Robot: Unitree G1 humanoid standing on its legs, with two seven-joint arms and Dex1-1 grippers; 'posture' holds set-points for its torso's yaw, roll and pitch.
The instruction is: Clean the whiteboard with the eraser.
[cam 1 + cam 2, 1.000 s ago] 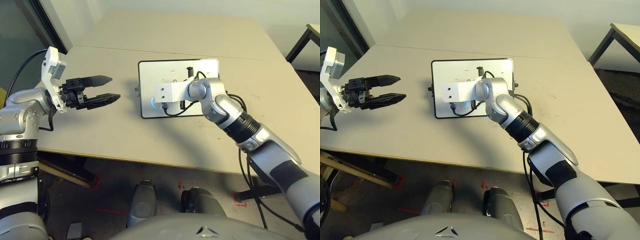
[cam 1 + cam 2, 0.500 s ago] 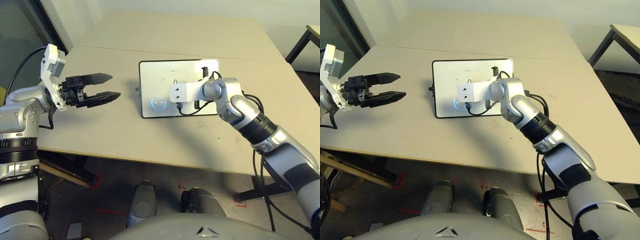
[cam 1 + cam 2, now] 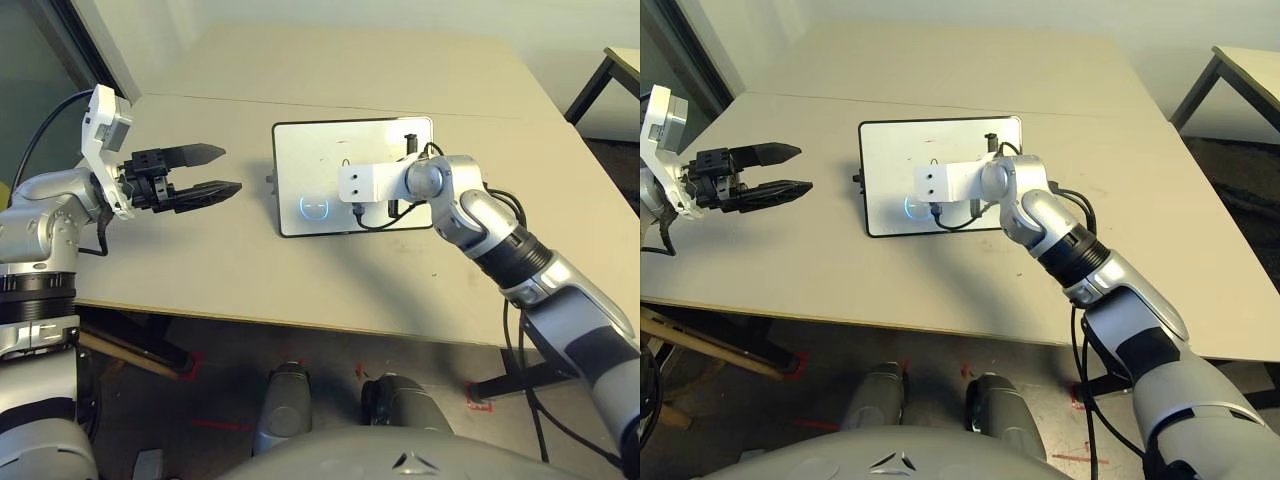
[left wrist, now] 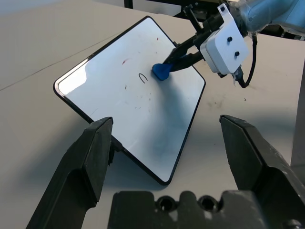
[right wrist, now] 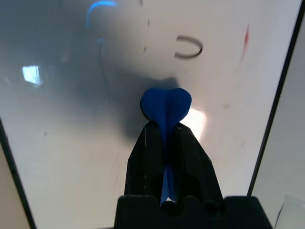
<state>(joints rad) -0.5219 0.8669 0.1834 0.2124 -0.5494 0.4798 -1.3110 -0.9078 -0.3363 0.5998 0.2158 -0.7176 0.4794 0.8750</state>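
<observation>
Beige tabletop [image 3: 200, 260], whiteboard [image 4: 128, 95] on it. Right fingers [image 5: 167, 129] clench blue eraser [image 5: 166, 107] at board; left fingers [image 3: 232, 172] spread, empty. Mostly wiped, seemingly; black curved stroke [image 5: 200, 49], red mark [image 5: 246, 40], specks left.

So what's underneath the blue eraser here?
The eraser is clamped in the right pincer, over the whiteboard. Its shadow and white surface show around it, with a short black curve nearby. Any marks directly beneath the eraser are covered and can't be seen.
</observation>
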